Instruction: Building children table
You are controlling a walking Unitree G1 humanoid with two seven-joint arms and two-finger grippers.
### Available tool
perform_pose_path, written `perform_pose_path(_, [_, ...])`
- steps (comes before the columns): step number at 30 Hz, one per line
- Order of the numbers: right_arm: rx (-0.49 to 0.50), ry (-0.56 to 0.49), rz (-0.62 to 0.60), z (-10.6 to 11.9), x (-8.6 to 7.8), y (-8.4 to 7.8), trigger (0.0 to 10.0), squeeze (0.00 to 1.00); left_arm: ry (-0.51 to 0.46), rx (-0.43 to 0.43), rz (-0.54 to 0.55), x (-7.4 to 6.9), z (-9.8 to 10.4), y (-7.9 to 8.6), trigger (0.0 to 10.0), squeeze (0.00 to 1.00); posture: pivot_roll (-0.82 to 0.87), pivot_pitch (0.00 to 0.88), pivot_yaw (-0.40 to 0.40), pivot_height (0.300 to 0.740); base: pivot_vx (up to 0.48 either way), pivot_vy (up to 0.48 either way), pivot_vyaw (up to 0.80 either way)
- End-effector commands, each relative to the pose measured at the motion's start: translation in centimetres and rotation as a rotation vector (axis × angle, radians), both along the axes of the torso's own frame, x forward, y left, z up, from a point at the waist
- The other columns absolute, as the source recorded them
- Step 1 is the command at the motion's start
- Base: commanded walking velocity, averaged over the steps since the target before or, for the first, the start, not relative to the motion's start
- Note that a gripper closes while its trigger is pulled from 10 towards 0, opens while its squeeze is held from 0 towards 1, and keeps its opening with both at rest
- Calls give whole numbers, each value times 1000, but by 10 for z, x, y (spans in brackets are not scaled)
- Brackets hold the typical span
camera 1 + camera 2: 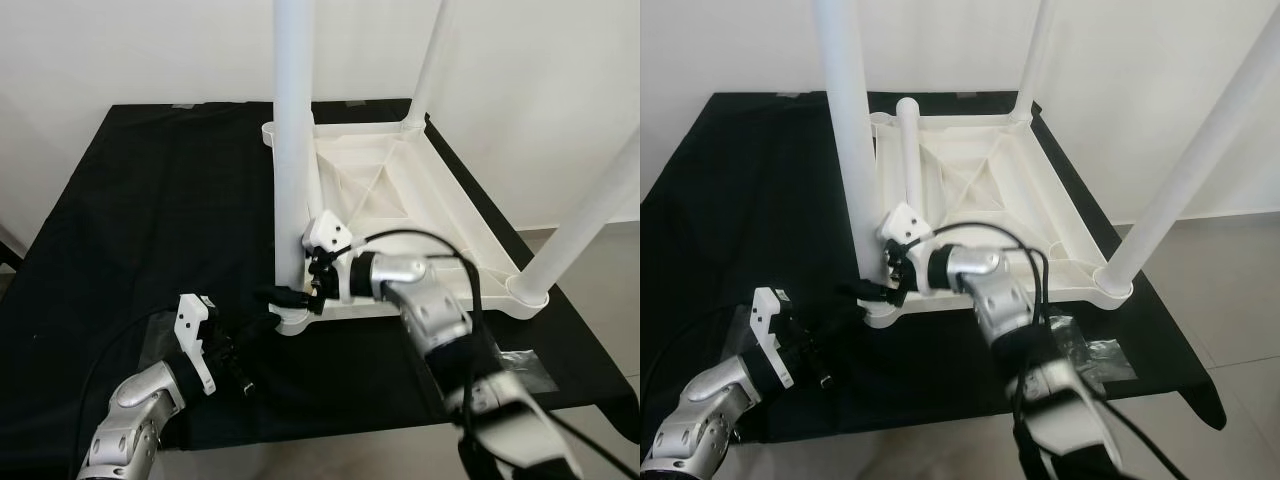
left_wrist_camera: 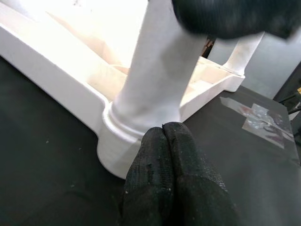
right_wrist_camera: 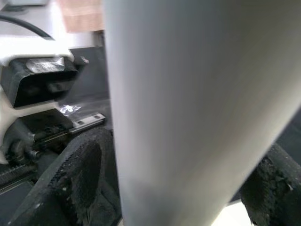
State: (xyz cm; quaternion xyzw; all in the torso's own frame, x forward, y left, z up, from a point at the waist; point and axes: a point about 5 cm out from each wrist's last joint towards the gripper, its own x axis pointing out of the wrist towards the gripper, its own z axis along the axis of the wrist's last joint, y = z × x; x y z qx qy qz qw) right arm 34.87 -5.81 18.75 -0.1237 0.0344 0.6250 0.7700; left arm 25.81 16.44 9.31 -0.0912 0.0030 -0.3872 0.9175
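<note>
The tabletop lies upside down on the black-draped counter, underside ribs facing up. Three legs look stood in their corner sockets: the near leg at the near-left corner, a far-right one and a near-right one. The fourth lies loose inside the tabletop, and the far-left socket is empty.

The right claw reaches across the near edge of the tabletop and grips the near leg low down, just above its socket — in the right wrist view the white tube sits between the two black fingers, which press on it from either side. The left claw comes in from the robot's left, low over the cloth, with its fingers clenched together on nothing, their tips right at the socket collar, touching or nearly touching it at the base of the leg. Beyond the socket, past the left claw's tips, a patch of clear tape sticks to the cloth.

As for progress, the build looks nearly finished. What seems left is seating this leg fully — I cannot tell how deep it sits — then letting go, fitting the fourth leg in the far-left socket and turning the table upright.
</note>
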Motion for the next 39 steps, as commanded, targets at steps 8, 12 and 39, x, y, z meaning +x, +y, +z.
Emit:
perform_pose_path(8, [13,69,83,4,11,-4,0,0,16,2,-2,-1,-4,-1,10000,0,50,10,-72,740,0,0,0])
perform_pose_path(12, [26,84,110,-2,7,-8,0,0,17,3,0,-2,-5,0,10000,0,46,12,-69,740,0,0,0])
perform_pose_path(39, [23,162,-715,-80,-39,-1,6980,0,15,9,7,-5,-5,3,10000,0,31,35,-65,740,0,0,0])
